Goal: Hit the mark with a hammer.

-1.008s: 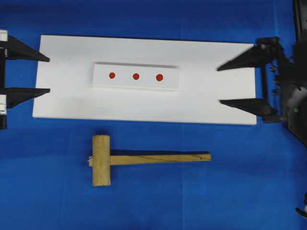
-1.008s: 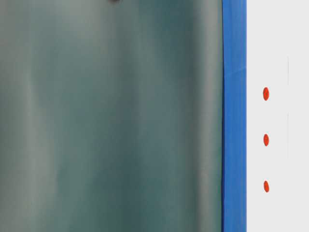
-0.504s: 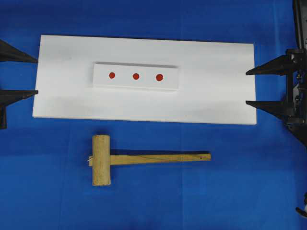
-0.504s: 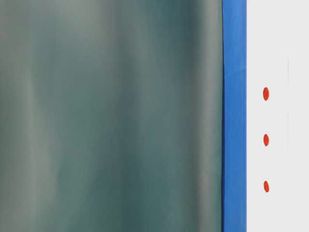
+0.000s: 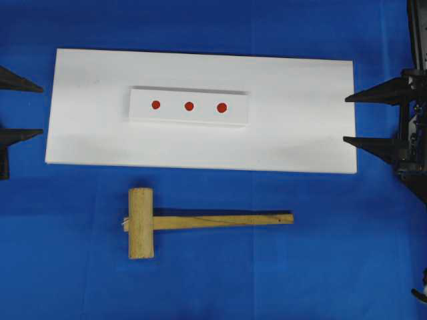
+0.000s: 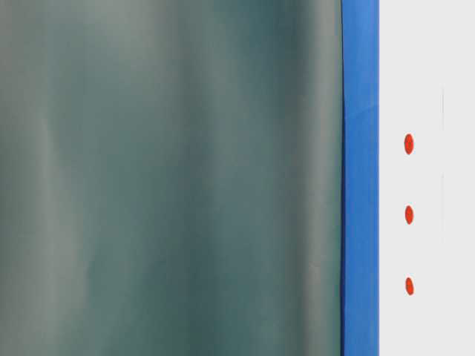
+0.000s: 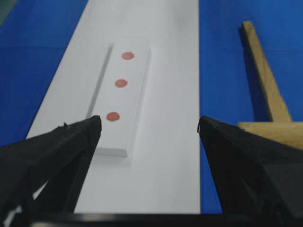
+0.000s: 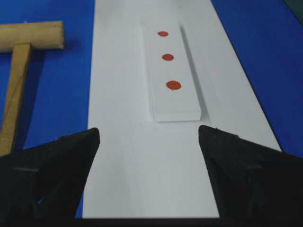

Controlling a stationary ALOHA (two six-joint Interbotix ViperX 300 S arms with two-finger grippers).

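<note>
Overhead view: hammer lying untouched on the blue bench.
It is seen just below the white board, whose strip bears three red marks. Left claw and right claw are spread apart, empty, at the board's ends.

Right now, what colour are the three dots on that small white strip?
Red. The three dots sit in a row on the white strip, clearest in the overhead view.

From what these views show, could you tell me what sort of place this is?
Most likely a lab test bench: a blue cloth covers the table, a white board carries a strip with three red marks, and a lone wooden hammer lies staged beside it.
</note>
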